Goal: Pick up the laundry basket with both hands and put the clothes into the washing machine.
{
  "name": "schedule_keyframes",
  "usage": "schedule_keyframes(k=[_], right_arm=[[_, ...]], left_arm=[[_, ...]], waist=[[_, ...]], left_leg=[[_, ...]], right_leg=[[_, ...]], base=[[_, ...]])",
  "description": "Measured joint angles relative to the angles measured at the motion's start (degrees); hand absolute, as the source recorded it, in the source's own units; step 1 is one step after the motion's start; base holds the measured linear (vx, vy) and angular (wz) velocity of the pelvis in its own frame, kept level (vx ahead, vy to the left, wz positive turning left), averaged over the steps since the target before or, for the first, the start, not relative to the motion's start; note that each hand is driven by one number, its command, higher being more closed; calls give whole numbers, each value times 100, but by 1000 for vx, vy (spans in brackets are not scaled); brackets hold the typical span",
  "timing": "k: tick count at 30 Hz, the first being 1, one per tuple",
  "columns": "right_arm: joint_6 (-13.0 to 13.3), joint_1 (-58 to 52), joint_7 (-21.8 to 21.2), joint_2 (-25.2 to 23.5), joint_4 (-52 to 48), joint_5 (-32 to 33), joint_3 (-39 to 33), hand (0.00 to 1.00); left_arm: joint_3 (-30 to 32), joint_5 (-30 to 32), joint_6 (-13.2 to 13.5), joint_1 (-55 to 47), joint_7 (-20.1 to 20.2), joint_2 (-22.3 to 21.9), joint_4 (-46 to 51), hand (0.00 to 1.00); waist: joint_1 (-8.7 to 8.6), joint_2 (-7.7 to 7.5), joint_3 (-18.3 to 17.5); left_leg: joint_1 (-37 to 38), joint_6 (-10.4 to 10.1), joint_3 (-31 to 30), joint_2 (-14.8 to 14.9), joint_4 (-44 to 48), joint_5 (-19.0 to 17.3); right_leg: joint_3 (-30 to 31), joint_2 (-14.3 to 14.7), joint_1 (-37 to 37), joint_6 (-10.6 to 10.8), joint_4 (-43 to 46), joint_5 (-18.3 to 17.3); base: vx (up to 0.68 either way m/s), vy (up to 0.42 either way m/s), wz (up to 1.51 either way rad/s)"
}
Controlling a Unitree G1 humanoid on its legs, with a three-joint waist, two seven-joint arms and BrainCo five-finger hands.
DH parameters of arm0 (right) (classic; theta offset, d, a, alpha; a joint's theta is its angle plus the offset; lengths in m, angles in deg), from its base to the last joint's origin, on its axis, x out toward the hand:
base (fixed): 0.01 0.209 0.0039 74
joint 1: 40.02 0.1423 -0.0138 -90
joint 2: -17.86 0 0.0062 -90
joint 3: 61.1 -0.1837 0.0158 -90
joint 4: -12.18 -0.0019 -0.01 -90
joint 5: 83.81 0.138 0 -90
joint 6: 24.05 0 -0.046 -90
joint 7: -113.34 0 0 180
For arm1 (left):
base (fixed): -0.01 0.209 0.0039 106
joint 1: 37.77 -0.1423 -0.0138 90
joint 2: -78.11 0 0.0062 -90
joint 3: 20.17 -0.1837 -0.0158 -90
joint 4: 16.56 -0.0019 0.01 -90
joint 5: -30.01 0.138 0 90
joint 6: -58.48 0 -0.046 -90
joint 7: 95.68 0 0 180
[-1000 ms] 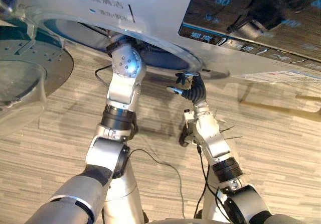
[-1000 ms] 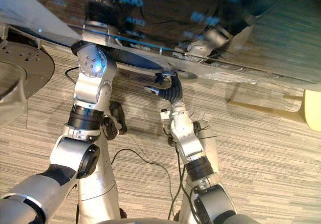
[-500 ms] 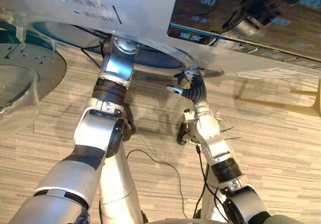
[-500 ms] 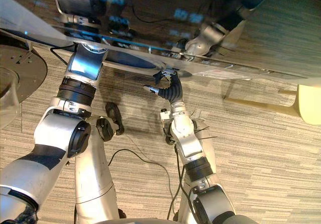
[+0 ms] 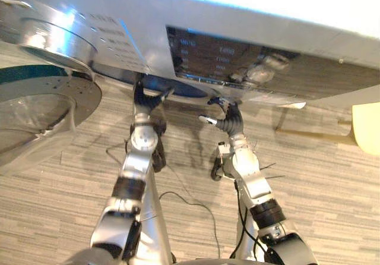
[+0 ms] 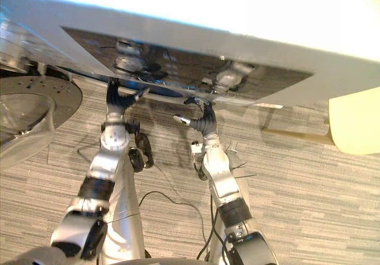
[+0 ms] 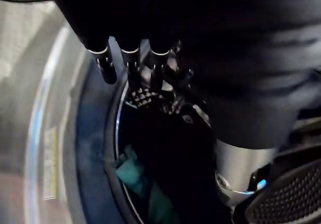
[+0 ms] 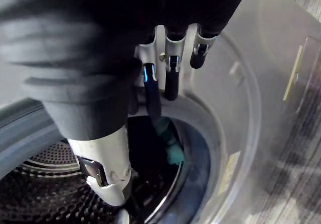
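Striped floor (image 5: 332,188) lies below the washing machine (image 5: 237,33), where left hand (image 5: 146,100) and right hand (image 5: 228,121), both loosely spread and empty, reach the drum mouth (image 5: 181,90) at upper centre; I judge the teal cloth (image 8: 169,142) on its rim needs a push deeper inside.

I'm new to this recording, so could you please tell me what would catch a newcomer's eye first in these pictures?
The silver washing machine looms across the top of the eye views, its round glass door swung open at the left. The left hand and the right hand are both raised to its opening, where a teal cloth lies at the drum's mouth.
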Motion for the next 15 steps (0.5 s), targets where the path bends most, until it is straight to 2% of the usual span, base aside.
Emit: schedule_keyframes(k=[2, 5, 13, 15], right_arm=[[-23, -433, -44, 61, 7, -60, 94, 0], [-107, -918, -126, 112, 120, -63, 158, 0], [-117, -1482, -445, 265, 719, -168, 157, 0], [-118, -1631, -503, 268, 1037, -203, 136, 0]], left_arm=[[-16, -148, 68, -730, 101, -149, -1, 0], [-32, -284, 196, -1406, 270, -264, -84, 0], [13, -1131, 260, -1975, 863, -251, -1168, 0], [-8, -1179, 285, -2024, 914, -263, -1590, 0]], waist=[[26, 12, -266], [134, 54, -441], [125, 89, -736], [110, 89, -1004]], left_leg=[[539, -38, 48, -44, -496, 101], [1398, -49, 74, -92, -1137, 176], [3321, -29, 320, -374, -2371, 398], [3781, -20, 420, -451, -2811, 486]], right_leg=[[-164, 23, 570, 22, -453, 58], [-349, 99, 1490, 82, -1105, 161], [-543, 30, 3413, 355, -2328, 395], [-568, 39, 3828, 429, -2764, 532]], base=[[82, -56, 17], [114, -35, 13], [90, 19, 14], [64, 27, -2]])
